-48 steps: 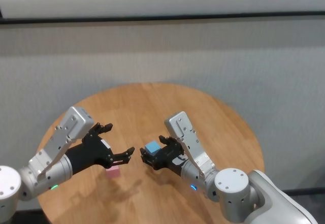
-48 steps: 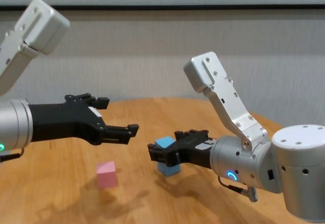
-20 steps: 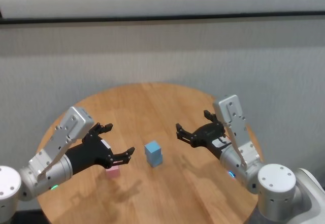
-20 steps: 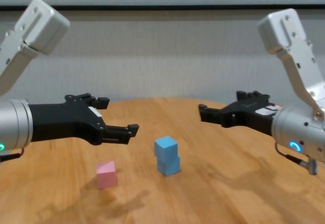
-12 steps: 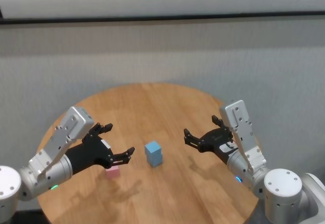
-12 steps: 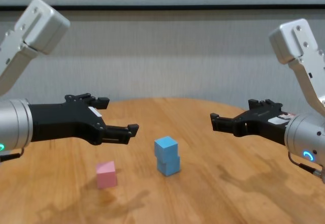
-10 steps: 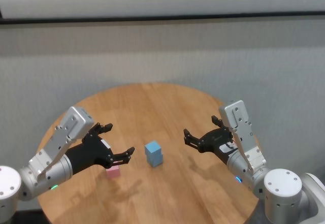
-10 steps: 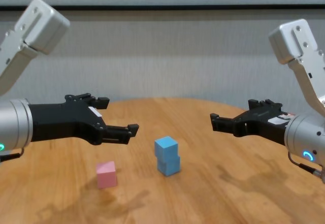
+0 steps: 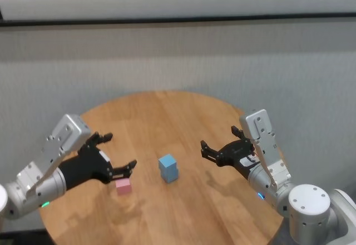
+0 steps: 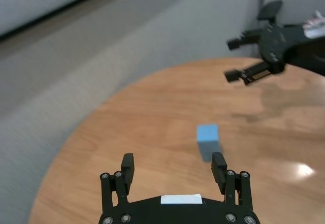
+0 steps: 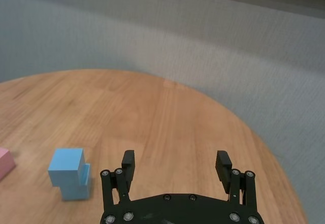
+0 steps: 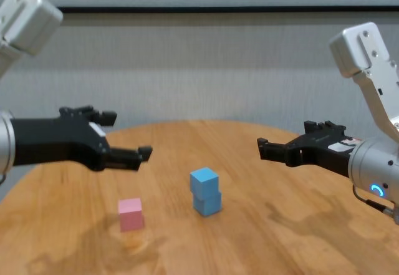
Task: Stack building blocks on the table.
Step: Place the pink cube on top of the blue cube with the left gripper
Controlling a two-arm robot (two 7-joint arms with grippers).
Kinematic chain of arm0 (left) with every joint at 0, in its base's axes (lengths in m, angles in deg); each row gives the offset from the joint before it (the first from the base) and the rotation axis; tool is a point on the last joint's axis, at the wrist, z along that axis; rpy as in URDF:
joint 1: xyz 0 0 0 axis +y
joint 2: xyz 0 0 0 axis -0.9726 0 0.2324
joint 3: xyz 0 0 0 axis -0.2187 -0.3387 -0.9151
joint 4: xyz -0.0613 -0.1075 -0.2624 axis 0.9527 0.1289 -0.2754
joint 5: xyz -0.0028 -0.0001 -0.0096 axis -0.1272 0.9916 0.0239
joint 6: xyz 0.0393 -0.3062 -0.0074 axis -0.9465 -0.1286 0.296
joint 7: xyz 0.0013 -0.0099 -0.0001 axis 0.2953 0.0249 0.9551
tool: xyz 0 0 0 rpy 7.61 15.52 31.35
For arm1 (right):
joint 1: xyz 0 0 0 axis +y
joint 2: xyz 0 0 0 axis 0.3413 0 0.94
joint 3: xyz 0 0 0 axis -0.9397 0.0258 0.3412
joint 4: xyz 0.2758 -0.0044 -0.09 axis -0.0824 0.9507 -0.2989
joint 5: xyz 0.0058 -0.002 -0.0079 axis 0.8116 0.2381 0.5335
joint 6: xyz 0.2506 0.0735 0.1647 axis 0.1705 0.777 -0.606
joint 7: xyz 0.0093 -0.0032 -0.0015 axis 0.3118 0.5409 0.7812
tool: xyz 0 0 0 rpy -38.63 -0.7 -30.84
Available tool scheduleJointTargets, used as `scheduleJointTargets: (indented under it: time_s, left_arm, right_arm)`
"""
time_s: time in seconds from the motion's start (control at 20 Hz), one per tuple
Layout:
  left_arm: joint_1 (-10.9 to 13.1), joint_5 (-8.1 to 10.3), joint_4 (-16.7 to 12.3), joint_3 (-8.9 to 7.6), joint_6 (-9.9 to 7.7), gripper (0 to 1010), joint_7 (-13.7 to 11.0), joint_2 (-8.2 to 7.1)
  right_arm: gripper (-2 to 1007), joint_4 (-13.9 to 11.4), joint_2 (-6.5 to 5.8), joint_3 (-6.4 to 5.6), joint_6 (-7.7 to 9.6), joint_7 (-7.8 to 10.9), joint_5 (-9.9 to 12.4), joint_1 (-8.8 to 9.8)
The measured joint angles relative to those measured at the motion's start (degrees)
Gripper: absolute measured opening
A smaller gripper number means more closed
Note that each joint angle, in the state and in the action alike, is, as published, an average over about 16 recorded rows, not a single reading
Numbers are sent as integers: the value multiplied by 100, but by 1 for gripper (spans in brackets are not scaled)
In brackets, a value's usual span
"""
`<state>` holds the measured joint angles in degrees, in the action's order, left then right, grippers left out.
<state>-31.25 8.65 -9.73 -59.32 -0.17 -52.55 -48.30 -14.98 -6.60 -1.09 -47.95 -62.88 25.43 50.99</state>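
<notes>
Your left gripper (image 9: 117, 154) has just pulled back toward its own side, jaws spread and empty, so the pink block (image 9: 123, 186) now sits uncovered just beside it, while your right gripper (image 9: 218, 148) is now still, also spread and empty, well clear of the blocks. The two blue blocks (image 9: 168, 168) are already stacked mid-table, top one slightly twisted, so only the pink one looks left to add. Round wooden table (image 9: 167, 111), bare otherwise; grey wall (image 9: 183, 56) behind.

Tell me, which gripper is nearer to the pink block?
Left. The left gripper hovers open just above the pink block; the right gripper hangs open beyond the blue stack, across the table.
</notes>
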Motion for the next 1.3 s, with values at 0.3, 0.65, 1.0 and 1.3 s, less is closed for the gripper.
scheduleJointTargets:
  time_s: [0.3,0.65,1.0,1.3]
  left_arm:
    - [-22,77,198,37,51,1002,-178,-66]
    - [-202,180,703,107,185,1002,-310,-25]
    - [-351,149,991,165,51,1002,-231,34]
    - [-405,37,1047,249,-184,1002,-170,84]
  right_arm:
    - [1001,6,5,2,-9,-2,5,-6]
    - [1001,11,9,4,-15,-2,11,-11]
    - [1001,15,12,4,-20,-2,14,-14]
    - [1001,17,14,4,-22,-2,16,-16]
